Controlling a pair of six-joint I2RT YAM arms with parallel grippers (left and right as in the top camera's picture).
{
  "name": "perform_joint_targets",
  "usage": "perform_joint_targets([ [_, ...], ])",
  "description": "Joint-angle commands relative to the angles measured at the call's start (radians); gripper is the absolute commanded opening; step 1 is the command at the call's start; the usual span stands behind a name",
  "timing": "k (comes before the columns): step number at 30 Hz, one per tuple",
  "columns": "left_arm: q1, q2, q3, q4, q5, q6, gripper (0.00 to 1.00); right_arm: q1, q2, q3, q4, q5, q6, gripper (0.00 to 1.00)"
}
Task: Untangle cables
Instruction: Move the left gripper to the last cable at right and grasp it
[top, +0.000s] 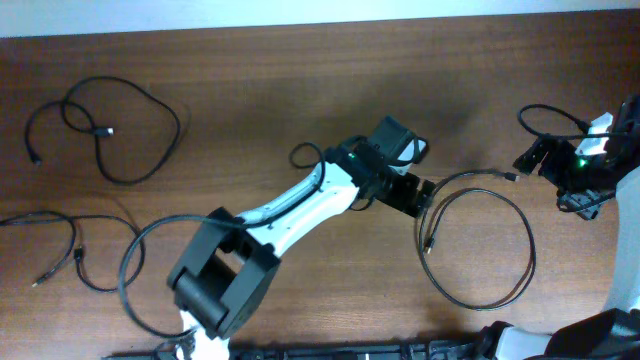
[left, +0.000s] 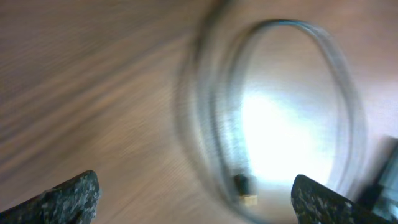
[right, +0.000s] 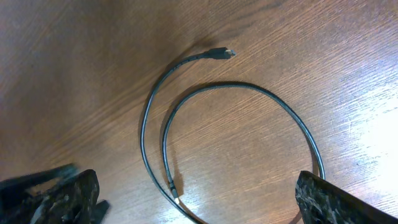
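Observation:
Three thin black cables lie apart on the wooden table. One cable (top: 103, 131) loops at the upper left, a second (top: 75, 240) trails at the lower left, and a third (top: 533, 250) forms a wide ring right of centre. My left gripper (top: 425, 195) hovers open at that ring's left edge. Its wrist view is blurred and shows the ring (left: 348, 112) and a plug end (left: 245, 190) between the open fingers (left: 68, 199). My right gripper (top: 530, 158) stands open above the ring's upper right, holding nothing. Its view shows the ring (right: 236, 84) and a plug (right: 224, 53).
Thick black wires (top: 550, 112) fixed to the arms (top: 130, 285) curl beside the left arm's base and above the right wrist. The left arm (top: 290, 210) stretches diagonally across the table's middle. The table's far edge (top: 300, 28) runs along the top.

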Motion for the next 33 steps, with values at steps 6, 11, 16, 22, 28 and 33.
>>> perform_joint_targets([
  [6, -0.068, 0.051, 0.003, 0.017, -0.102, 0.023, 0.99, -0.001, 0.004, 0.004, 0.000, -0.002, 0.005, 0.99],
  [11, -0.118, 0.051, 0.003, -0.023, -0.312, 0.024, 0.99, -0.001, 0.004, 0.004, 0.000, -0.002, 0.005, 0.99],
  [16, -0.164, 0.051, 0.003, -0.019, -0.347, 0.024, 0.99, -0.001, 0.004, 0.004, 0.000, -0.002, 0.005, 0.99],
  [22, -0.208, 0.080, 0.003, -0.014, -0.455, 0.023, 0.93, -0.001, 0.004, 0.004, 0.000, -0.002, 0.005, 0.99],
  [28, -0.212, 0.138, 0.003, -0.001, -0.453, 0.015, 0.84, -0.001, 0.004, 0.004, 0.000, -0.002, 0.005, 0.99],
  [33, -0.230, 0.138, 0.003, 0.038, -0.406, 0.012, 0.96, -0.001, 0.004, 0.004, 0.000, -0.002, 0.005, 0.99],
])
